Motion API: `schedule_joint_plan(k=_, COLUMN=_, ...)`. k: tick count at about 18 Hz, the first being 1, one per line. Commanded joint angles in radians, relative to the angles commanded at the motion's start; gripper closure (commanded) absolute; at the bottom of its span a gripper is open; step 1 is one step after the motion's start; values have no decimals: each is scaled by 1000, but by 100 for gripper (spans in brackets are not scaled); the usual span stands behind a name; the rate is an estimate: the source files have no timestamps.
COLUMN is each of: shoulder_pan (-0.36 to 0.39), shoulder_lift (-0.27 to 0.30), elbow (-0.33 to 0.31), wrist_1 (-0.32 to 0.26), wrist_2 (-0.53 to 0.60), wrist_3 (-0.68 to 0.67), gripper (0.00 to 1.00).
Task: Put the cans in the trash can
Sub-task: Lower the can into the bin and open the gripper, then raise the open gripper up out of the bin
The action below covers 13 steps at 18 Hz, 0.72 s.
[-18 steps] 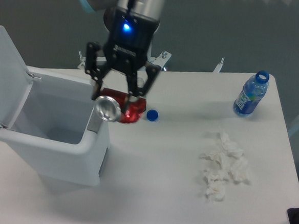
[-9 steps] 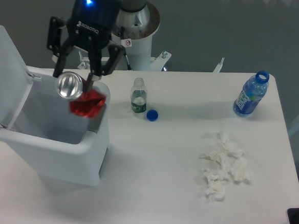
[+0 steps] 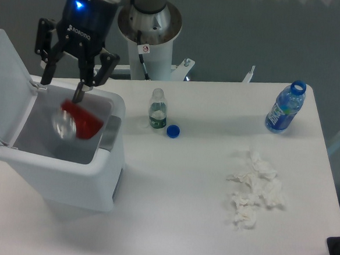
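you saw the can (image 3: 72, 120) only as a motion-blurred red smear inside the trash can (image 3: 55, 178); the arm above the gripper (image 3: 61, 91) was cropped off.

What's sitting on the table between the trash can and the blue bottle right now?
In the camera view, a small clear bottle with a green label and a loose blue cap lie between the trash can and the blue bottle.

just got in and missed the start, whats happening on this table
The arm's claw hangs open over the large white plastic flip-lid bin. A small red metal drink can, blurred, sits inside the bin's opening below the claw, apparently just released and falling. On the table remain a clear plastic bottle, a blue cap, a blue plastic bottle and crumpled white tissues.
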State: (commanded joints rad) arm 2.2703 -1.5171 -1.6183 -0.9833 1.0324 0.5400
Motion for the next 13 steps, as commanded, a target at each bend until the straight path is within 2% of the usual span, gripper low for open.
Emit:
schedule_joint_plan(k=5, shoulder_pan=-6, shoulder_lift=0, elbow=-5, wrist_1=2, wrist_2=2, wrist_3=5, gripper=30)
schedule_joint_plan(k=7, shoulder_pan=11, shoulder_lift=-8, elbow=-3, wrist_1=6, wrist_2=3, wrist_3=23, gripper=3)
schedule_joint_plan(k=8, shoulder_pan=34, shoulder_lift=-9, elbow=-3, wrist_1=6, wrist_2=8, wrist_3=38, gripper=0)
schedule_joint_plan(k=13, shoulder_pan=136, shoulder_lift=-37, elbow=23, wrist_1=8, wrist_2=46, wrist_3=141, gripper=0)
